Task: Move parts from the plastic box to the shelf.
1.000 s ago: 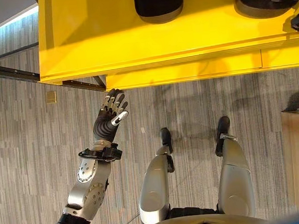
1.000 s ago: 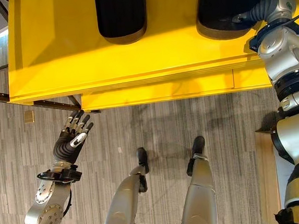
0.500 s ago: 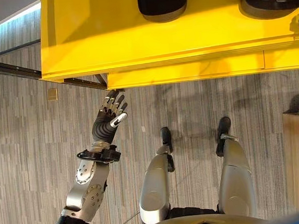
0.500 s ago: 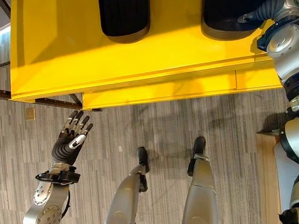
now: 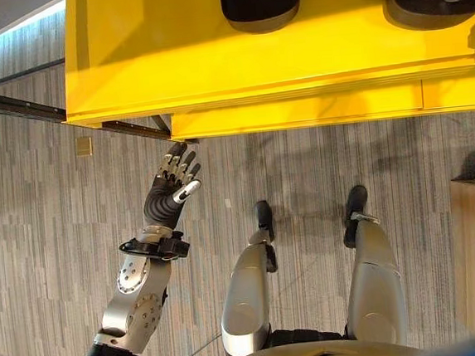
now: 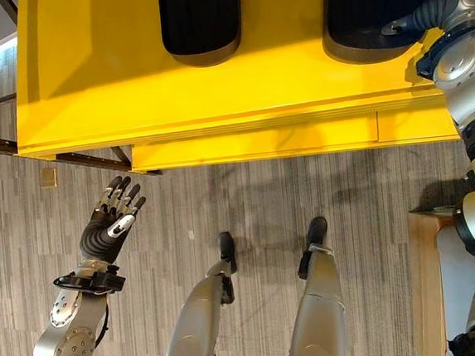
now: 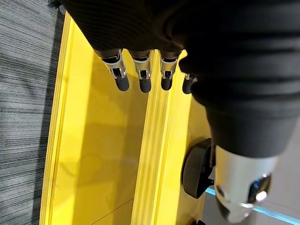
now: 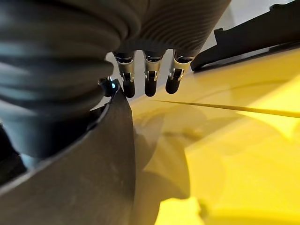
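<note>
Below the yellow shelf (image 5: pixel 210 55), left hand (image 5: pixel 170 192) spread open, empty, right hand (image 8: pixel 150 75) beside black part (image 8: pixel 93 178), fingers straight.

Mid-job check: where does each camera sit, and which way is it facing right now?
Left eye view: on the head, looking down at the shelf edge and floor; left hand raised, open.
Right eye view: same head, slightly aside; right hand at a black part.
Left wrist view: along the left hand's fingers toward the shelf.
Right wrist view: along the right hand's fingers, beside that part, shelf beyond.
Both eye views share shelf, floor and left hand.
</note>
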You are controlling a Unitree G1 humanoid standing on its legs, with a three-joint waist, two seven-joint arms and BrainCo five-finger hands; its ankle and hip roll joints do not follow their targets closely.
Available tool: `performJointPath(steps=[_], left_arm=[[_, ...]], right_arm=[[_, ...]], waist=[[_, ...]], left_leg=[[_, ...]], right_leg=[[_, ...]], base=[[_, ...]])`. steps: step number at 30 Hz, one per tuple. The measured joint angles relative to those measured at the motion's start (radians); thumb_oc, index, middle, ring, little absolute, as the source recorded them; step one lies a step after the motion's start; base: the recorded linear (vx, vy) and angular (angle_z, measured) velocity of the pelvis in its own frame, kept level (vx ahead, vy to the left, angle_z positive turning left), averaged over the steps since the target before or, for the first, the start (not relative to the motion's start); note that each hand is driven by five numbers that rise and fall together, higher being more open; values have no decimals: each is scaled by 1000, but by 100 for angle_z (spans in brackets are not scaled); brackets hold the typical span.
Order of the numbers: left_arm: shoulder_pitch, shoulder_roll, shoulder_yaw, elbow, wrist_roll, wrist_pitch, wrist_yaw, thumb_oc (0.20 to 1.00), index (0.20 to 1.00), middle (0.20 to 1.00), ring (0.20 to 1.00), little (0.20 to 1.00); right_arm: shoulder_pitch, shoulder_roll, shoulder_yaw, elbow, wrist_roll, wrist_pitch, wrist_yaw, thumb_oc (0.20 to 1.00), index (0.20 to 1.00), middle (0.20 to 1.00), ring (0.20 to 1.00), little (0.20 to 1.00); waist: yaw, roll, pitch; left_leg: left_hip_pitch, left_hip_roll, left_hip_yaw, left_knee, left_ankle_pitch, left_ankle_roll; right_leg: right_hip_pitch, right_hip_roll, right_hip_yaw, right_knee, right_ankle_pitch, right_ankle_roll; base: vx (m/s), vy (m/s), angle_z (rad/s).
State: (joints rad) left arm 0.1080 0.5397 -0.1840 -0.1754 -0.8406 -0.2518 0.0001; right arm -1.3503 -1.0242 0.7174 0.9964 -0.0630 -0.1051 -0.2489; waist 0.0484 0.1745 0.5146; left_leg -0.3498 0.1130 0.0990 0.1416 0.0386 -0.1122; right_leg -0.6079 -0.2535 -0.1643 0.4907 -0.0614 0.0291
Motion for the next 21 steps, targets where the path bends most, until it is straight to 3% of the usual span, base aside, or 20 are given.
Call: performJointPath(steps=[21], left_arm=[[19, 24, 28, 0, 0, -4, -2, 1000, 1000, 1000, 1000, 1000]], right_arm=[[-28, -5, 42, -1, 0, -1, 14, 1000, 1000, 1000, 1000, 1000]], waist=[[2, 0, 0]], left_leg=[[-2, -4, -2, 0, 4, -1]], right_leg=[[-5, -6, -1, 9, -1, -1]], base=[[0, 0, 0]])
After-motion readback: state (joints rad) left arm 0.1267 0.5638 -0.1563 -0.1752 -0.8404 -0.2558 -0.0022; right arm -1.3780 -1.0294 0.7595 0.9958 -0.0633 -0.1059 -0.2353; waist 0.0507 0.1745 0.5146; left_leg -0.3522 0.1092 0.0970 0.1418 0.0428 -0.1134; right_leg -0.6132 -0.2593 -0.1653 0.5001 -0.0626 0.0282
